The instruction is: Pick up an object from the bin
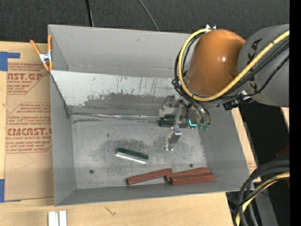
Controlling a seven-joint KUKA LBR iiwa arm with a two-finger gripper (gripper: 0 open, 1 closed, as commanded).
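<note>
The tool (172, 142) is hung over bare floor in the bin (117, 46); wide or narrow cannot be told; the red-brown bars (190, 177) by the front wall should be met straight and gripped across the thin side.

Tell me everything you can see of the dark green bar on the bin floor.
The dark green bar is a short flat strip with a pale lower edge; material unclear. It lies flat on the floor of the grey bin, slanting down to the right, touching nothing else. The gripper is apart to its right; three reddish-brown bars lie apart, lower in the view.
</note>
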